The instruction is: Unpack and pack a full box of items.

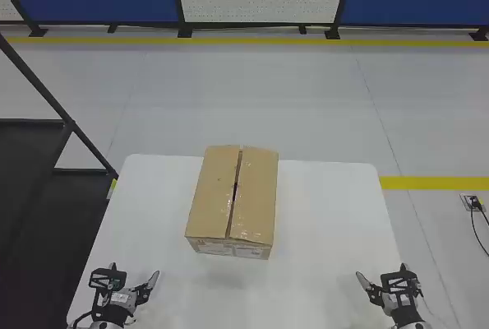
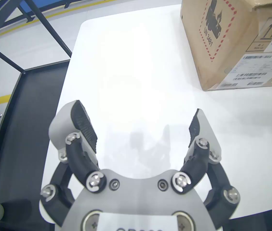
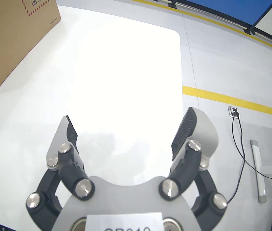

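A black rack (image 1: 22,206) borders the white surface (image 1: 326,238) on its 9 o'clock side, where a two-armed robot is set to unpack and repack a cardboard box (image 1: 232,200). The left jaws hover over the near edge of the surface, at about 7 o'clock from the box. They are spread wide, with the ribbed pads (image 2: 84,126) well apart and nothing between them. The box stands near the middle of the surface, a little toward 12 o'clock. Its two top flaps are shut and meet in a seam running from 12 to 6 o'clock, with what looks like clear tape along it, and shipping labels face the robot. The right jaws, at about 5 o'clock from the box, are also spread wide and empty. Off the surface at 3 o'clock, a yellow floor line (image 1: 441,183) runs past a floor socket (image 1: 472,202). No item is out, so the job appears to be at its very start, with the box not yet opened. The next move likely calls for an arm to reach the seam and part the flaps. The other arm may have to steady the box, which could slide on the smooth surface.
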